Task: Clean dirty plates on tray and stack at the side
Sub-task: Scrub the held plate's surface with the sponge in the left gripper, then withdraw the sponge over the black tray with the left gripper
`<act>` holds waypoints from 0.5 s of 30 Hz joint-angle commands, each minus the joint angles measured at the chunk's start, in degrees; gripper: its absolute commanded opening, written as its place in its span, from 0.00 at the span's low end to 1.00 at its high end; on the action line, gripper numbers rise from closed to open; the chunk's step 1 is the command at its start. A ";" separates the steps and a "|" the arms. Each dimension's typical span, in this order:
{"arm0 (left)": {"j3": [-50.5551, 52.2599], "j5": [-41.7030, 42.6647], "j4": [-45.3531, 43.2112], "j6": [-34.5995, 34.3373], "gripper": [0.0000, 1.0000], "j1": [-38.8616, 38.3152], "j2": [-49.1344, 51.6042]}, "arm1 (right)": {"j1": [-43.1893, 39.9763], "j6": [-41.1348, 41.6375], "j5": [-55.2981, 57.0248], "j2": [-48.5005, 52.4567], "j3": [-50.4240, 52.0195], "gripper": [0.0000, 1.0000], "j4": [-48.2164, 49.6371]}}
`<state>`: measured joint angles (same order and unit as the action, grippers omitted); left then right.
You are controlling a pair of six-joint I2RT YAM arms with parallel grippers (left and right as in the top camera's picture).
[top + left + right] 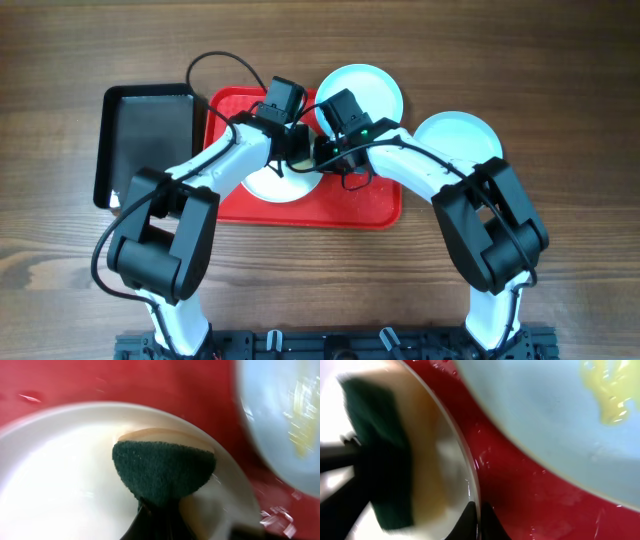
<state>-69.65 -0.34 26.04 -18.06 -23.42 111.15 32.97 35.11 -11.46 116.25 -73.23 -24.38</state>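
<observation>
A white plate (272,186) lies on the red tray (350,205). My left gripper (292,150) is shut on a sponge with a green scouring face (165,470) and presses it onto this plate (60,485). My right gripper (322,152) is shut on the same plate's rim (476,502), one finger on each side. A second plate (362,88) with yellow residue (612,395) lies at the tray's far edge. It also shows in the left wrist view (285,420). A third plate (458,135) rests on the table to the right of the tray.
A smaller black tray (150,140) sits on the wooden table to the left of the red tray. Both arms cross over the red tray's middle. A black cable loops above the red tray's far left corner (215,65).
</observation>
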 commanded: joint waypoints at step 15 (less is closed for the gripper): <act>-7.04 -17.16 31.23 -9.77 0.04 8.74 1.55 | 1.86 -0.59 -1.31 1.31 0.70 0.05 -0.98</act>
<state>-73.19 -15.00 50.87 -26.52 -17.93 111.07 35.42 34.94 -13.74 116.31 -73.21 -24.25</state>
